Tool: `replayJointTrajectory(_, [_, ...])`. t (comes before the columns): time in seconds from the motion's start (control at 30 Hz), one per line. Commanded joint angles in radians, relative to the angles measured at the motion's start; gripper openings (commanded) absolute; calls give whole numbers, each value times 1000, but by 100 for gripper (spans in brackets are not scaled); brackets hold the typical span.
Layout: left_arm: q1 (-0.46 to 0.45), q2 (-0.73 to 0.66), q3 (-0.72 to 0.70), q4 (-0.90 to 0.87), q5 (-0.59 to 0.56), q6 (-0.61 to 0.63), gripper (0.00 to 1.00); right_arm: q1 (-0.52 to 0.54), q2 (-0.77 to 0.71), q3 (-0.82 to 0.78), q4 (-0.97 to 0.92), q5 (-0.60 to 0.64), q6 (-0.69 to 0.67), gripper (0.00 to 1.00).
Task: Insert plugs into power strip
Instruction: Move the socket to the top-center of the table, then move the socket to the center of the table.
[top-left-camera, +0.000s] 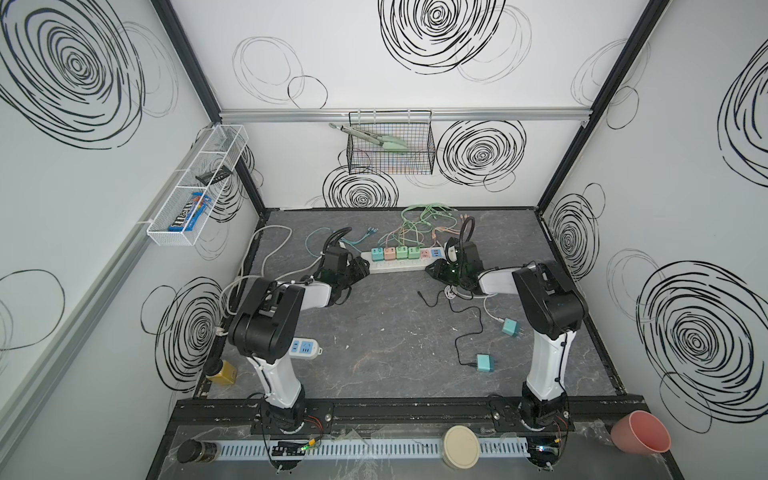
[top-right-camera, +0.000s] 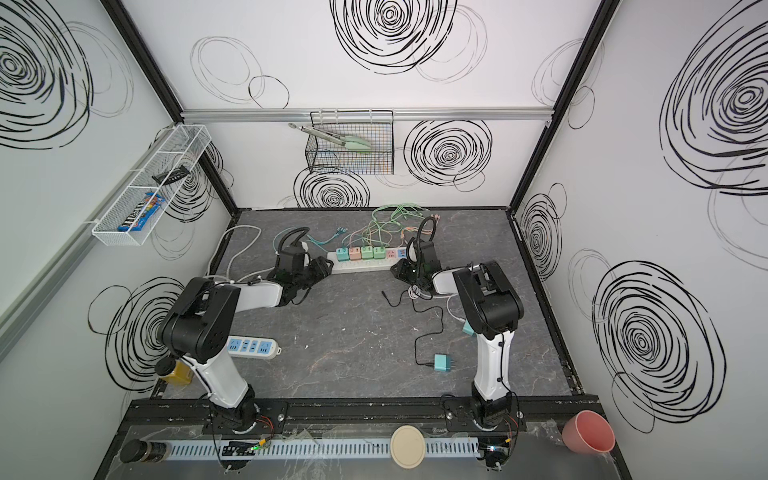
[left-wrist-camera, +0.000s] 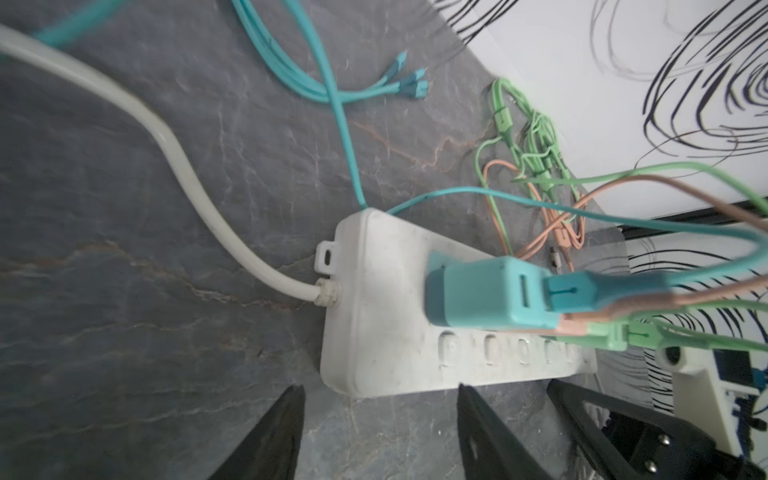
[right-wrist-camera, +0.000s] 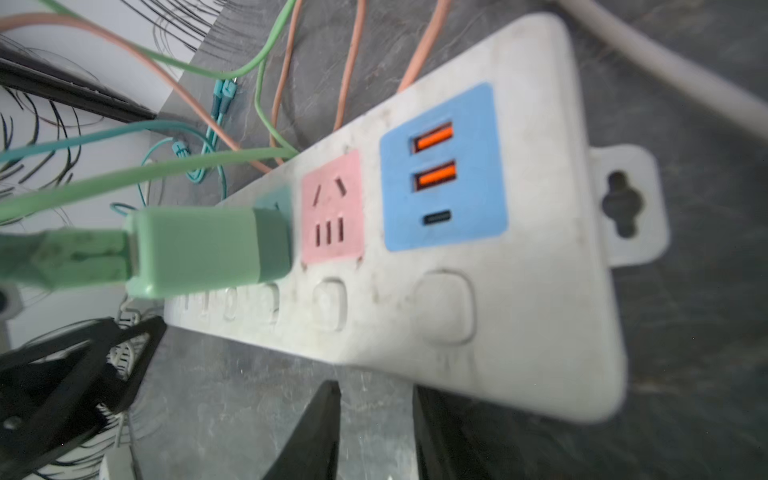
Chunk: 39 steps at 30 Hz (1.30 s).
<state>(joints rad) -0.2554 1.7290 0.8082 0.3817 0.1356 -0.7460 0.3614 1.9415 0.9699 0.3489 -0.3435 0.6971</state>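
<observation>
The white power strip (top-left-camera: 397, 267) lies near the back of the table, with a teal, a pink and two green plugs (top-left-camera: 395, 252) seated in a row. Its pink socket (right-wrist-camera: 332, 208) and blue USB panel (right-wrist-camera: 473, 166) are free. My left gripper (left-wrist-camera: 380, 400) stands open at the strip's cord end, beside the teal plug (left-wrist-camera: 486, 291), with only table between its fingers. At the other end, beyond the nearest green plug (right-wrist-camera: 208, 249), my right gripper (right-wrist-camera: 376, 390) is open and holds nothing. Two loose teal plugs (top-left-camera: 509, 327) (top-left-camera: 485, 363) lie at the right front.
A second small power strip (top-left-camera: 305, 348) lies at the left front, near a yellow jar (top-left-camera: 222, 371). A black cable (top-left-camera: 465, 332) loops across the right side. Coloured cables (top-left-camera: 419, 224) tangle behind the strip. A thick white cord (top-left-camera: 266, 249) runs along the left.
</observation>
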Motion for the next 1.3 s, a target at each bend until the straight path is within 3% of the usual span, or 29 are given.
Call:
replayJointTrajectory(0.0, [-18,-165,-51,-72,-107,52,75,34,-129,-46,-59,59,-73,56])
replayJointTrajectory(0.1, [-36,-306,-121,-132,-173,57,85,86,-218,-90,-93,123,-133,66])
replayJointTrajectory(0.23, [-33,-481,-196,-279,-267,53,98,141,-331,-161,-110,216,-165,94])
replayJointTrajectory(0.27, [-29,-518,-211,-311,-282,53,100,147,-354,-172,-116,233,-165,98])
replayJointTrajectory(0.4, [-29,-659,-230,-510,-443,48,96,150,-443,-217,-138,290,-161,97])
replayJointTrajectory(0.6, [89,-709,-219,-725,-582,-139,96,137,-515,-252,-157,299,-186,97])
replayJointTrajectory(0.77, [266,-638,-196,-802,-539,-243,96,129,-503,-231,-191,295,-197,97])
replayJointTrajectory(0.9, [396,-596,-184,-805,-490,-218,96,129,-498,-229,-193,294,-195,97])
replayJointTrajectory(1.07, [512,-622,-221,-809,-489,-262,96,129,-485,-219,-201,294,-196,98])
replayJointTrajectory(1.27, [706,-664,-300,-798,-381,-274,96,130,-471,-207,-210,293,-197,98])
